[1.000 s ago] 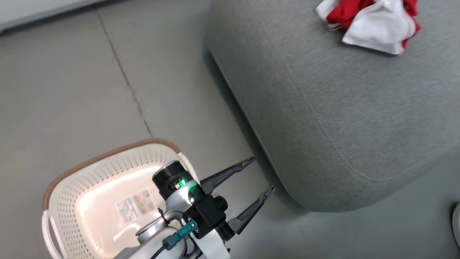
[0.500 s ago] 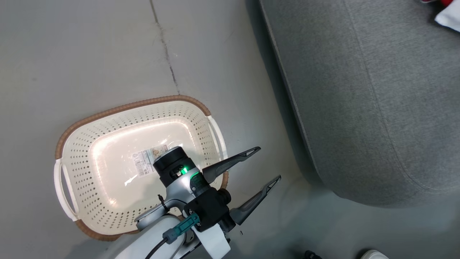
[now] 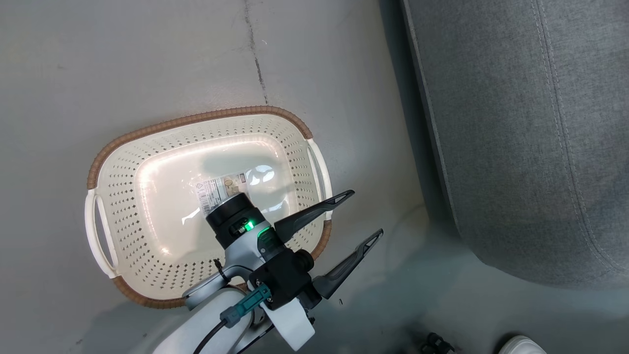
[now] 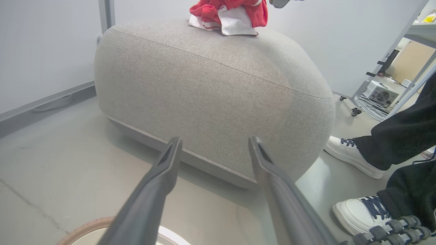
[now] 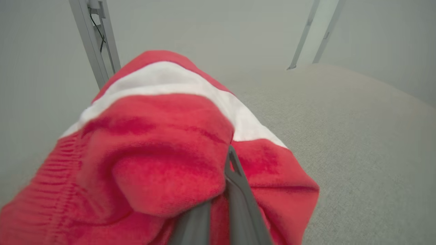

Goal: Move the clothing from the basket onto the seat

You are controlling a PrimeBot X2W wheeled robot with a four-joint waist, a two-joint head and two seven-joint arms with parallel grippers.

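The cream basket (image 3: 118, 162) stands on the floor with just a label on its bottom. My left gripper (image 3: 366, 212) hangs open over the basket's right end, nothing between its fingers (image 4: 160, 180), pointing at the grey seat (image 3: 516, 137). The left wrist view has that seat (image 4: 211, 81) ahead, with crumpled red and white clothing (image 4: 231, 15) on its top. In the right wrist view, my right gripper (image 5: 224, 170) is shut on the clothing (image 5: 153, 143), red fabric with a white band that bulges over the fingers, above the seat's top (image 5: 357, 136).
A person's white shoes (image 4: 354, 154) and dark trouser legs stand right of the seat; one shoe (image 3: 521, 345) is at the head view's bottom edge. Grey floor with a crack line (image 3: 255, 59) lies beyond the basket. A white wall and metal frame legs (image 5: 95, 41) stand behind the seat.
The head camera has swung down and left: the whole basket now shows and the clothing on the seat has left that view. My left gripper stays open.
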